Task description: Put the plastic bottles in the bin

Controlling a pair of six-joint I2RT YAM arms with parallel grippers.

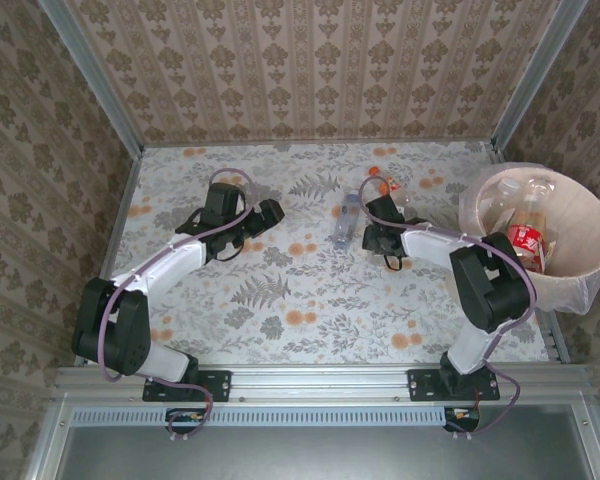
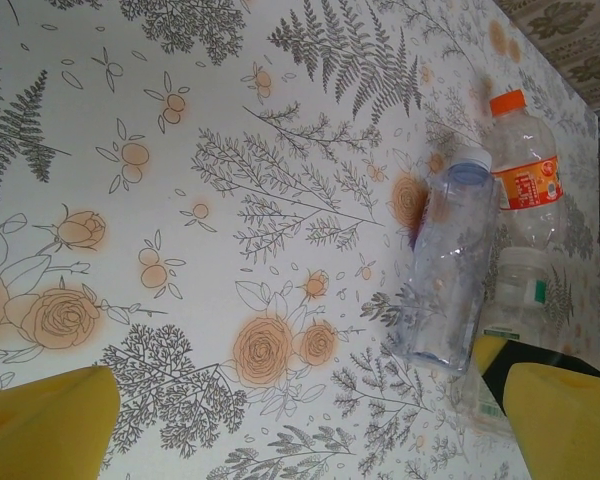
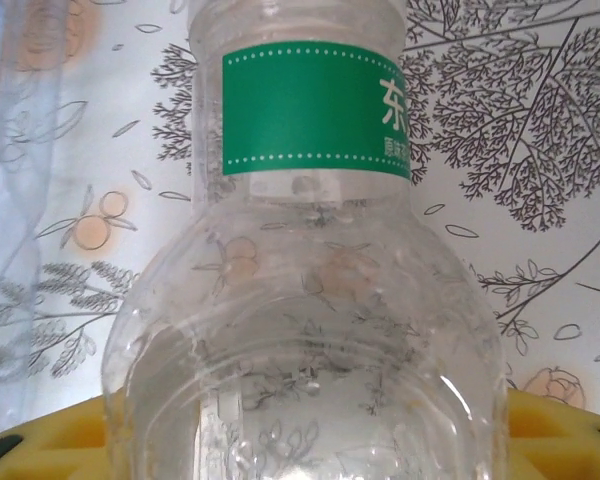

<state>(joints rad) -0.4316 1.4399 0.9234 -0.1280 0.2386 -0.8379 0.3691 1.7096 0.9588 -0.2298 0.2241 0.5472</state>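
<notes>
**Green-label bottle sits between the right hand's fingers; the bin lies off to that arm's right**

The right hand [image 1: 373,237] is out over the middle of the desk [image 1: 280,300], and its wrist camera shows the green-label bottle [image 3: 315,300] right up against it. The bottle's wide body sits between the two yellow fingers [image 3: 560,430]. Its long axis runs straight away from the hand, with the labelled neck end farthest out. The fingers flank the body closely, but I cannot tell whether they are clenched on it or just short of contact.

The coming move turns on where the bin [image 1: 590,215] lies. It stands at the desk's right edge, to the right of this hand and just beyond the right arm's own elbow, so the right arm is by far the nearer one. The bin's mouth is much wider than the bottle, and several bottles already lie inside, one with a red label [image 1: 525,240].

The left hand [image 1: 270,212] is released, fingers wide apart with nothing between them, well left of the bottles. From its camera, a blue-capped bottle [image 2: 450,280] and an orange-capped bottle [image 2: 525,170] lie on the desk, close beside each other.
</notes>
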